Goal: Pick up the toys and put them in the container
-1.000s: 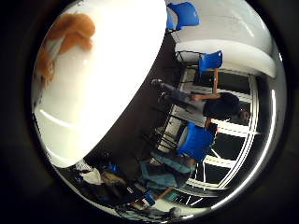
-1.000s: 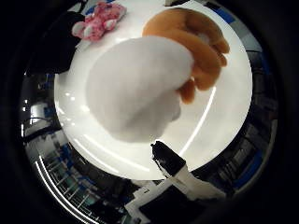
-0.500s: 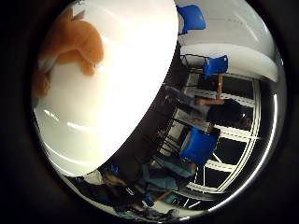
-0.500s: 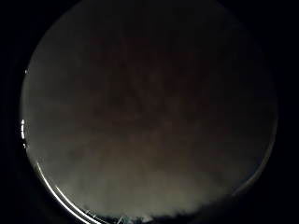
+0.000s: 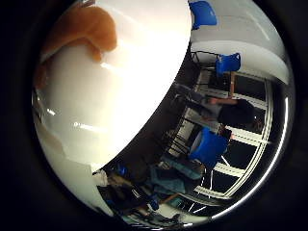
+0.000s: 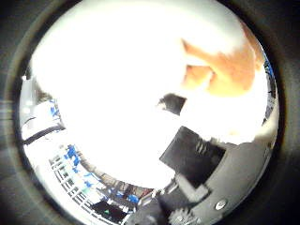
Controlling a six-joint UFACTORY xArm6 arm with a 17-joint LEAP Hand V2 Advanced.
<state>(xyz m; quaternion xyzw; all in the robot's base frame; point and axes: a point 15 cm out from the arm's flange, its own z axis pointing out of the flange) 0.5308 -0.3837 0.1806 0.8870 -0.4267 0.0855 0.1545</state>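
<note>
An orange plush toy (image 5: 82, 38) lies on the white table (image 5: 125, 96) and fills one corner of the right little finger side palm view, close to the palm. The right thumb side palm view shows an orange plush shape (image 6: 225, 66) against a very bright white surface; I cannot tell whether that white is a toy or the table. Black parts of my right hand (image 6: 192, 157) reach in at that view's edge, beside the orange shape.
The table's curved edge (image 5: 159, 106) runs through the right little finger side palm view. Beyond it stand blue chairs (image 5: 207, 146) (image 5: 228, 64) and another white table (image 5: 245, 34).
The camera has moved: the orange toy has shifted a little in the little finger side view. The thumb side view went from dark to bright, with the orange toy showing again.
</note>
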